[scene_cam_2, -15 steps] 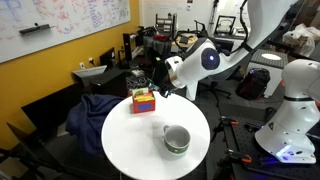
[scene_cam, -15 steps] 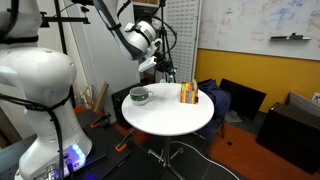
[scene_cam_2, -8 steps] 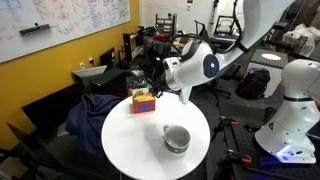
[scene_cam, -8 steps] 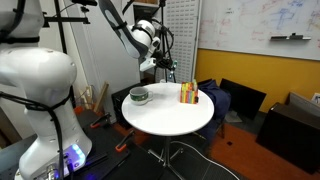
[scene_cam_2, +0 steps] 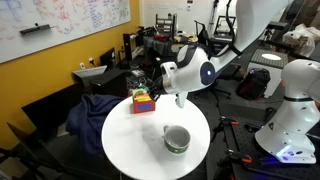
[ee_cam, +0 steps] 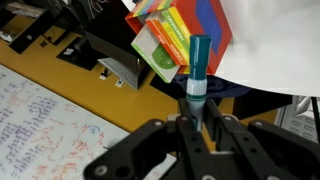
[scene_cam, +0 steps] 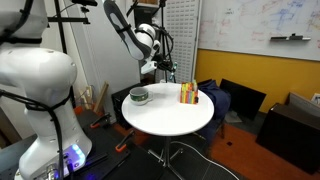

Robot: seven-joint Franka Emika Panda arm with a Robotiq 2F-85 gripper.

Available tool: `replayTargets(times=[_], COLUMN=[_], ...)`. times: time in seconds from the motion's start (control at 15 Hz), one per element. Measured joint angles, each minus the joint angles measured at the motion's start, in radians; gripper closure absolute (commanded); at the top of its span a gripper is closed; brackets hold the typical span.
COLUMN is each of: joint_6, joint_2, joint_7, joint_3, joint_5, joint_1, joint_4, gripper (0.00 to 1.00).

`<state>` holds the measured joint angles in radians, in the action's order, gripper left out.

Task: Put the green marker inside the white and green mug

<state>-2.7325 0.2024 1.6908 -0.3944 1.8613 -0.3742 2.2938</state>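
The marker (ee_cam: 198, 68) is clamped between the fingers (ee_cam: 180, 128) of the gripper (ee_cam: 197, 118), which are closed on its lower end. Its long axis is set across the gripper's own reach, and its free end is pointed out sideways from the fingers, toward the block (ee_cam: 170, 40) and the table (ee_cam: 270, 50) edge. Which end is the writing tip cannot be told.

The mug (scene_cam_2: 176, 140) is not caught in the wrist view. In an exterior view it is seen upright on the near part of the table, well apart from the block, with the arm's end held in the air over the far edge, just beside the block. The mug is thus judged to lie lower and off the marker's line, so a carry across and a downward tilt are called for.
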Motion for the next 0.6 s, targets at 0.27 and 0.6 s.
replayTargets(times=[0.27, 0.6], joint_6=[0.0, 0.016], joint_2=[0.0, 0.0], joint_7=[0.0, 0.016], joint_3=[0.0, 0.014], joint_5=[0.0, 0.005], joint_1=[0.0, -0.011], joint_4=[0.0, 0.011], gripper=[0.95, 0.95])
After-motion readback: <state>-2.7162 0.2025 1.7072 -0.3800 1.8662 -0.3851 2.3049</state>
